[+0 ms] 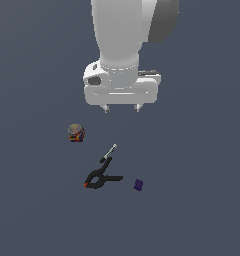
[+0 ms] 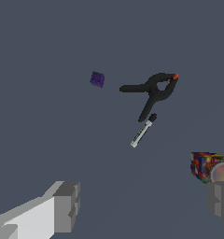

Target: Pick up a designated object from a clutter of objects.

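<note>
Black spring clamp with red-orange jaw tips (image 1: 101, 178) lies untouched; the empty, wide-open white gripper (image 1: 122, 108) should descend centred over its pivot.

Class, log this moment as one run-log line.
phase: pre-grasp | gripper: open, empty, above floor | target: black clamp, untouched | marker beside it
</note>
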Motion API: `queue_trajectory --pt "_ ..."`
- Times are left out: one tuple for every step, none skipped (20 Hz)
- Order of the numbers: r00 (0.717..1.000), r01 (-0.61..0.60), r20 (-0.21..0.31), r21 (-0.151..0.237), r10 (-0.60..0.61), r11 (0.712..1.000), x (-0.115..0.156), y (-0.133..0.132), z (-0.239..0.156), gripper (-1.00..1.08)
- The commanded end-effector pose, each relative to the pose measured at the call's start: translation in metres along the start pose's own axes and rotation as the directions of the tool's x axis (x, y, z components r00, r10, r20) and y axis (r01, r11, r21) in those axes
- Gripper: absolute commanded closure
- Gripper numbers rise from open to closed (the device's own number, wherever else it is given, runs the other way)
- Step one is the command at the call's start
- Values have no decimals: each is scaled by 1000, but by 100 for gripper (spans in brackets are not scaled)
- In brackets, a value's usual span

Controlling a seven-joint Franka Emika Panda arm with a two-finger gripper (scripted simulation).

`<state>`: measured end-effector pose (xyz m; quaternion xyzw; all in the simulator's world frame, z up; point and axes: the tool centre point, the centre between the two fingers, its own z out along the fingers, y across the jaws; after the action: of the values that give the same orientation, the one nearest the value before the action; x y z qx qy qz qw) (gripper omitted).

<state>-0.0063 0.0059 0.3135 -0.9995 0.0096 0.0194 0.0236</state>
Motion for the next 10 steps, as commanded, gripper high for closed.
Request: queue_trajectory --pt "1000 -16 0 1 16 1000 3 1 3 -92" --pt "1000 -26 0 2 26 1000 5 2 5 -92" --pt "999 -37 -1 2 37 999 7 3 7 -92" --pt "999 -50 -1 3 50 999 9 4 9 -92" --pt "998 -64 -2 4 64 998 11 5 12 -92" --pt "997 -80 -2 5 80 997 14 6 14 -92" --pt "995 -96 -3 5 97 995 17 7 18 -92" --pt "993 -115 -3 6 115 993 20 8 21 -92" --pt "991 -135 -4 7 135 991 24 10 25 -92" --pt "988 -156 -4 8 156 988 27 11 29 -92"
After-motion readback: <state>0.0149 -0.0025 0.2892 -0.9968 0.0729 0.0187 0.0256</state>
